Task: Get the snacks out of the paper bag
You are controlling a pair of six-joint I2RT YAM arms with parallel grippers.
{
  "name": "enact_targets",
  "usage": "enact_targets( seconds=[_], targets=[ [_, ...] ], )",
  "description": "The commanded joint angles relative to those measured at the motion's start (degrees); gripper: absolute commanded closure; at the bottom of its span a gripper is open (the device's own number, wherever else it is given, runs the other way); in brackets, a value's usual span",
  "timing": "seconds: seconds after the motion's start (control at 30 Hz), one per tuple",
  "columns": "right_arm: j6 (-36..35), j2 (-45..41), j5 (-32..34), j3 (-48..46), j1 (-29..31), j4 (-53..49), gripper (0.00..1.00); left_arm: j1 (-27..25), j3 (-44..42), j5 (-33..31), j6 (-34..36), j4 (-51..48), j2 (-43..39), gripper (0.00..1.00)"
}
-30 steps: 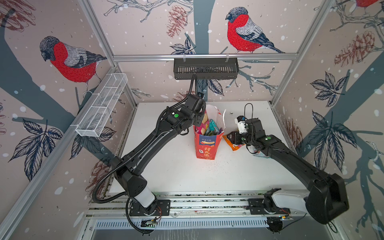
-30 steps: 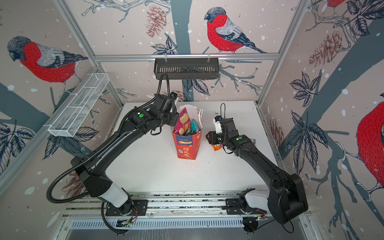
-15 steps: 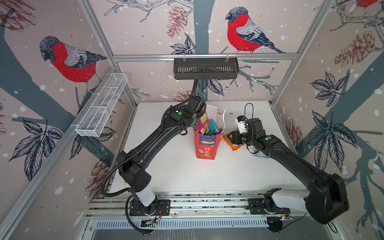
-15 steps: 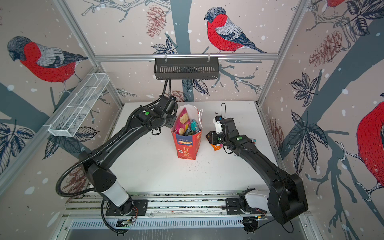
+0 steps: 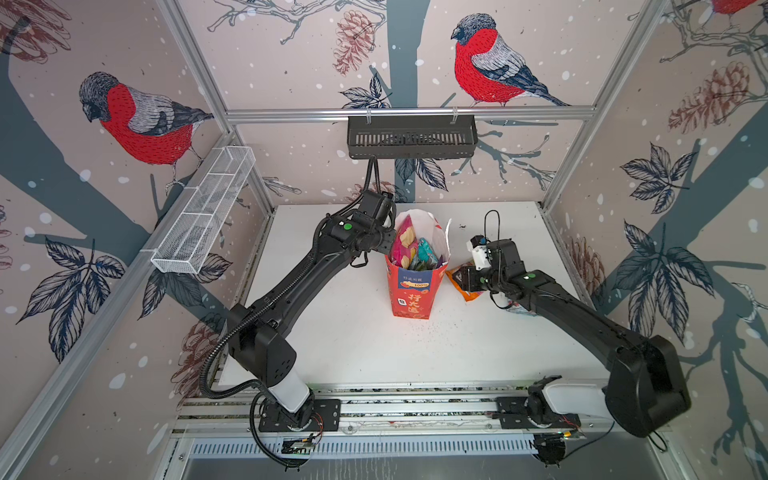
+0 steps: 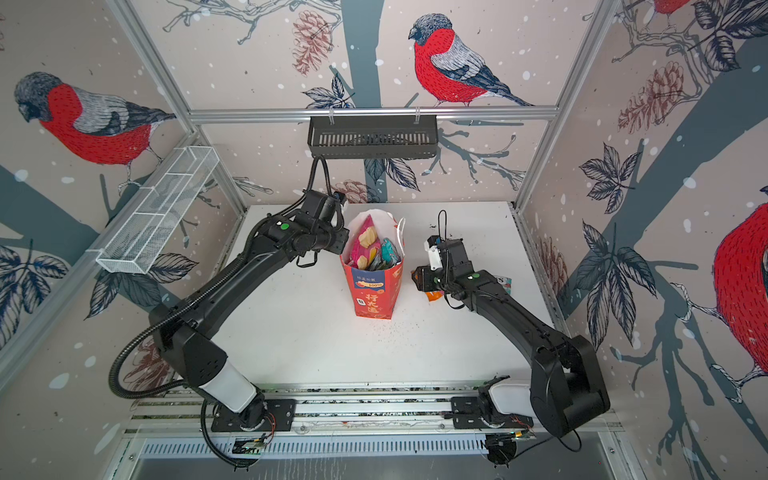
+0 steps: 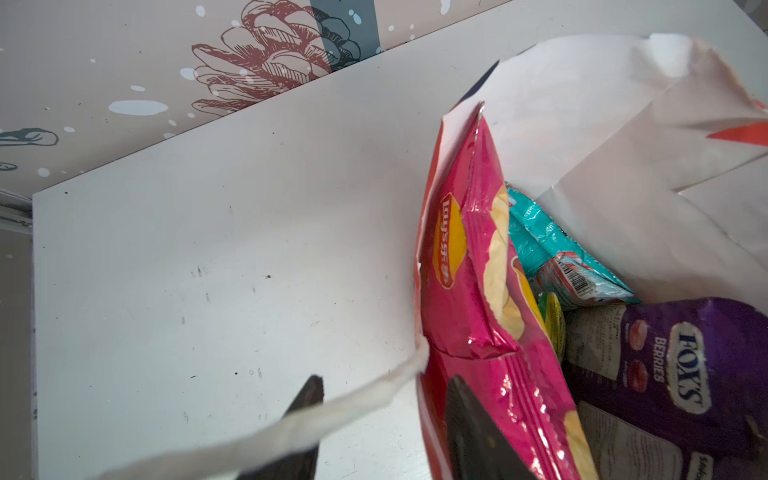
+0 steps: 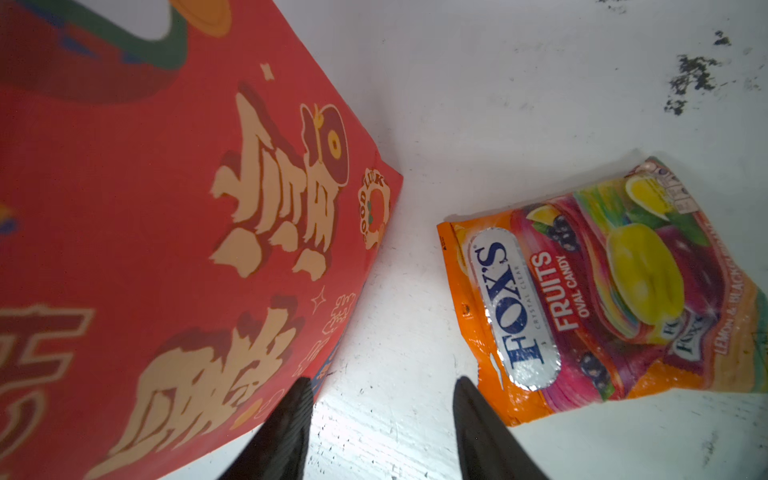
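Straddling paper bag [image 5: 411,291] rim at tabletop [image 5: 353,332] middle: left gripper [image 7: 385,380], jaws apart, one outside wall, other on pink chip bag [image 7: 469,299]; cord handle [image 7: 332,411] between. Closing could pinch wall and cord, and bag tips. Right gripper [image 8: 380,380] spread, empty, beside orange candy pack [image 8: 602,299].

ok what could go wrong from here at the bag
The left gripper straddles the wall of the paper bag, one finger inside by the Lay's chip bag; closing could pinch paper too and lift or tip the whole bag. The white cord handle lies across its fingers and may snag. The right gripper is open beside the bag, not steadying it.
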Motion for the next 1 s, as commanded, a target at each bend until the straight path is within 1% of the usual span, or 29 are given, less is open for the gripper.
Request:
enact_targets(
  seconds=[0.0,0.13,0.17,0.23,0.27,0.47,0.7,0.8,0.97],
  targets=[
    [0.9,1.6,-0.6,-0.3,0.2,2.3,0.44,0.9,-0.5,3.3,0.2,2.1,0.3,0.59],
    [1.5,3.8,-1.3,-0.6,0.4,3.8,0.44,2.0,-1.6,5.5,0.1,3.4,-0.1,0.81],
    [1.8,4.4,-1.5,-0.6,0.4,4.1,0.44,2.3,-1.9,5.8,0.0,3.8,-0.2,0.86],
    [2.3,5.4,-1.6,-0.5,0.6,4.8,0.44,2.5,-2.2,6.1,0.1,4.5,-0.1,0.92],
    [2.5,6.0,-1.6,-0.6,0.9,5.3,0.44,2.7,-2.2,6.2,0.2,4.7,0.1,0.99],
    [4.1,10.8,-1.8,0.4,1.7,8.0,0.45,4.3,-4.3,6.9,0.7,9.6,-0.3,1.00],
    [4.7,19.1,-0.8,5.1,2.3,9.2,0.45,7.0,-5.2,6.8,1.1,15.7,-0.8,1.00],
    [4.9,22.7,-1.3,8.2,3.0,9.8,0.46,7.6,-3.4,6.4,2.3,16.3,0.1,1.00],
    [5.4,29.0,-3.3,14.2,5.8,10.6,0.46,7.7,2.9,4.3,5.8,14.4,3.4,1.00]
  ],
)
